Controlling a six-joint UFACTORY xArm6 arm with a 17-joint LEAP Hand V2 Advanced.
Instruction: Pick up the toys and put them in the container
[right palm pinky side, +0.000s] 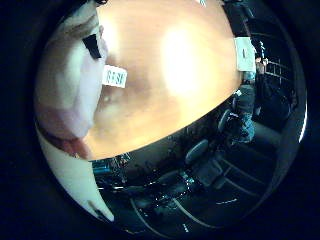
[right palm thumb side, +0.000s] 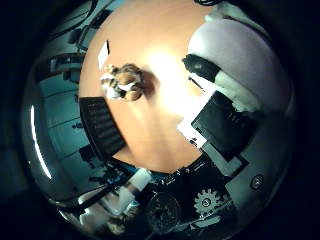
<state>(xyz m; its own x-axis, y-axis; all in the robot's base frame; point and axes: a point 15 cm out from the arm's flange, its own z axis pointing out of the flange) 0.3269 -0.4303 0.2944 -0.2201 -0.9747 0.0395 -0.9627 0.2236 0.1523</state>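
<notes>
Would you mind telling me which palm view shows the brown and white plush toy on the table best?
The thumb side palm view: the plush toy lies whole on the wooden table. The little finger side view shows none of it.

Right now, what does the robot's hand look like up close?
The hand is built of white and black parts. A rounded, pale white cover with a black band fills one side of the thumb side view, next to a flat black block edged in white. Below those sit a small white gear and a round metal screw. In the other view, a smooth white rounded part carries a small black patch.
</notes>
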